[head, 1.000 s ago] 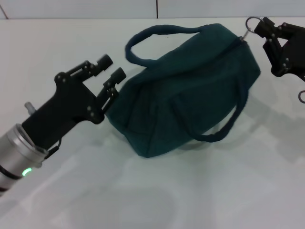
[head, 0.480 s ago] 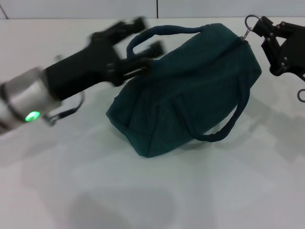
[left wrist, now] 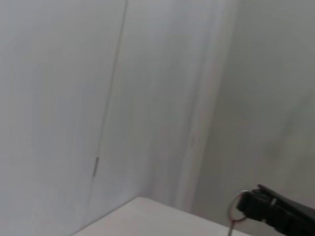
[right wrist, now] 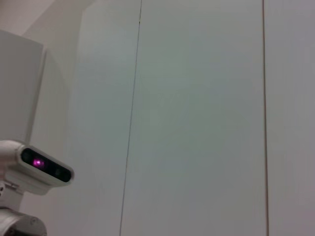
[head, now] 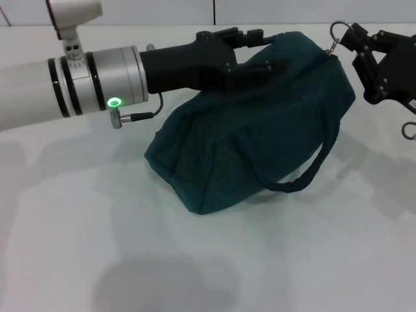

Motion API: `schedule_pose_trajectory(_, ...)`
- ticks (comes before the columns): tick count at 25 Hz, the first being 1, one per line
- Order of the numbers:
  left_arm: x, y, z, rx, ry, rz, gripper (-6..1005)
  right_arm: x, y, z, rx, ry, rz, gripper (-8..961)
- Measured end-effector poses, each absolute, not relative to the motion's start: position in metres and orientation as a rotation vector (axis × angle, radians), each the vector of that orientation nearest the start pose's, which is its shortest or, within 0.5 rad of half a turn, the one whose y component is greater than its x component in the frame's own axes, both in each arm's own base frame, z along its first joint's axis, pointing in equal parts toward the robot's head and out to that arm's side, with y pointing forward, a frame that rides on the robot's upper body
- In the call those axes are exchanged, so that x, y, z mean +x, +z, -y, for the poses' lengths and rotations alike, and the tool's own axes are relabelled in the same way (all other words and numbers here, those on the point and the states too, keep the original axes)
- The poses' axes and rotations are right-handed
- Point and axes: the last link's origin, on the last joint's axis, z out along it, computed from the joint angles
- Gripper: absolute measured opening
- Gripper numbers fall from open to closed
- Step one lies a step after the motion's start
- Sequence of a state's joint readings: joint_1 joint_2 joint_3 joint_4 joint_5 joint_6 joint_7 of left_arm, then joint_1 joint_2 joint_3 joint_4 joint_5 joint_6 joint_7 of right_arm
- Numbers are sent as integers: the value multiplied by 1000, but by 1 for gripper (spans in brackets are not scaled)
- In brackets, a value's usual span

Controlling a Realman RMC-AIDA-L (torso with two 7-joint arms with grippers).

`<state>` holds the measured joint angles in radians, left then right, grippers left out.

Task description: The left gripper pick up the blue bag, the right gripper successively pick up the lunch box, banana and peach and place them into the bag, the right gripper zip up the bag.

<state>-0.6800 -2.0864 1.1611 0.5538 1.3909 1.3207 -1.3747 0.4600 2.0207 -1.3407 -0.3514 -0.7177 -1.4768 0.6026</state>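
— What is held by the right gripper (head: 348,40)?
— The zipper ring (head: 336,29) is pinched at the far end of the blue bag (head: 260,130), probably so it is kept zipped.
— And the left gripper (head: 263,55)?
— It is stretched over the bag's top by the handle; its fingers are open. The bag is laid on the table (head: 97,227).
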Motion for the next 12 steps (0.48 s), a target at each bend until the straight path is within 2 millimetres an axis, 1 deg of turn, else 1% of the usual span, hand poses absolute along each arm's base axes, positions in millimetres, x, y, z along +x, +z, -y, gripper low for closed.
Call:
schedule_pose_trajectory(4,-161,-41,-380,-2660,-1021,529,707,238,7,-337,-2123,1146,-86,14)
schedule_pose_trajectory(12,-166,-44,-377,-2663,-1002,531,628,239,7,-337,-2126,1141,-88,14)
